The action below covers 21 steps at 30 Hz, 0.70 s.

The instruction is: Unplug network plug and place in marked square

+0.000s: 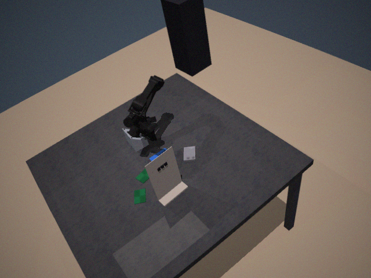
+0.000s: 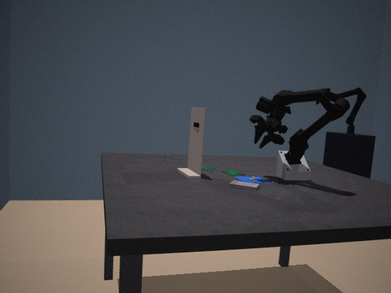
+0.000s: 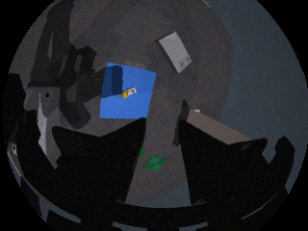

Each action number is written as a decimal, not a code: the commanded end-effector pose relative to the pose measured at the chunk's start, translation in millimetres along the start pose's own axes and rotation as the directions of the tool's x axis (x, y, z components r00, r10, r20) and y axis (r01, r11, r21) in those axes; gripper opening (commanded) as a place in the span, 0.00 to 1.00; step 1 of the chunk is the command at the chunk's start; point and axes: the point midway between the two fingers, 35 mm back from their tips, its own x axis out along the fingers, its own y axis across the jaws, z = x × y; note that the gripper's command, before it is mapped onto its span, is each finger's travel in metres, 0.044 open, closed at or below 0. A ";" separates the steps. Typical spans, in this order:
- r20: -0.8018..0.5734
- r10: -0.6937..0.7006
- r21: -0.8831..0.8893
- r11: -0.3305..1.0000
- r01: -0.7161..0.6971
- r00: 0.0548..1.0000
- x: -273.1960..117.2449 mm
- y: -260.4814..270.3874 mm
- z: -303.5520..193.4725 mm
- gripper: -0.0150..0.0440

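The small plug [image 2: 253, 178] [image 3: 129, 92], yellow and whitish, lies on the blue marked square [image 1: 153, 157] [image 2: 243, 178] [image 3: 137, 110], near its middle in the wrist view. The upright panel [image 1: 164, 182] [image 2: 195, 151] [image 3: 218, 129] stands beyond the square, with dark socket openings [image 1: 162, 166] [image 2: 196, 124] near its top. My gripper [image 2: 257, 145] [image 3: 162, 123] is open, with nothing between its fingers. It hangs well above the table and the square, apart from plug and panel. The top view does not show the plug; the panel covers part of the square there.
A flat grey block [image 1: 189, 153] [image 2: 244, 185] [image 3: 174, 52] lies beside the square. Two green patches [image 1: 139, 196] [image 2: 233, 173] [image 3: 154, 163] lie on the other side. The arm's pale base [image 1: 134, 143] [image 2: 293, 174] stands behind the square.
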 end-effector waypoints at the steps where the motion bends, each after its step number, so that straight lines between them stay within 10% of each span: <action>1: -0.009 0.001 -0.012 1.000 -0.001 1.000 -9.4 -8.4 -1.5 0.52; 21: -0.004 -0.007 -0.019 1.000 0.007 1.000 -58.2 -39.7 1.0 0.52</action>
